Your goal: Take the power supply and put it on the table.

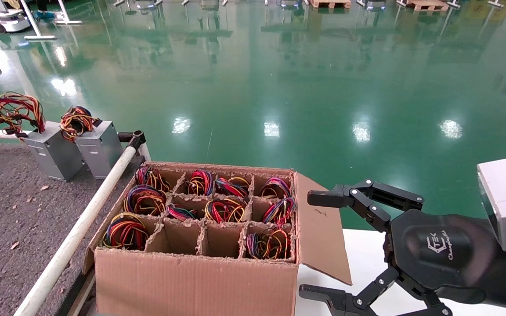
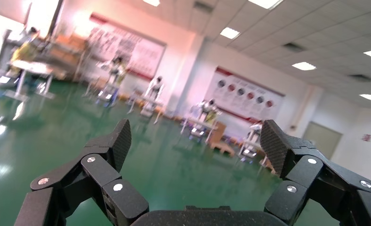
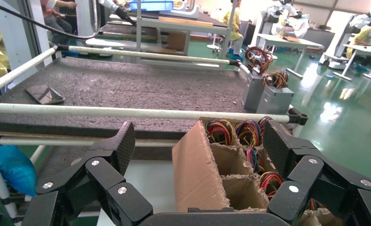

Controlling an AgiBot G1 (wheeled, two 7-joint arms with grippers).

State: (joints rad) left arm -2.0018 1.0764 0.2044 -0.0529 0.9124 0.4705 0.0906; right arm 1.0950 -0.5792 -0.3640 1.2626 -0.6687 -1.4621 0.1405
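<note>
The power supply (image 1: 53, 151), a small grey metal box with loose red and yellow wires sprawling on top, stands on the dark speckled table (image 1: 7, 210) at the far left; it also shows in the right wrist view (image 3: 252, 88). My right gripper (image 1: 314, 245) hangs open and empty to the right of the cardboard carton (image 1: 196, 281), level with its side flap (image 3: 193, 174). The right gripper (image 3: 198, 141) faces the carton's cells. My left gripper (image 2: 196, 139) is open with nothing in it, pointing out over the green floor; it is outside the head view.
A second grey box (image 1: 99, 147) with a tight wire coil stands beside the power supply. A white tube rail (image 1: 81, 228) runs between table and carton. The carton sits on a white tabletop (image 1: 367, 254); several cells hold wire coils, some are empty. A dark flat piece (image 3: 43, 94) lies on the table.
</note>
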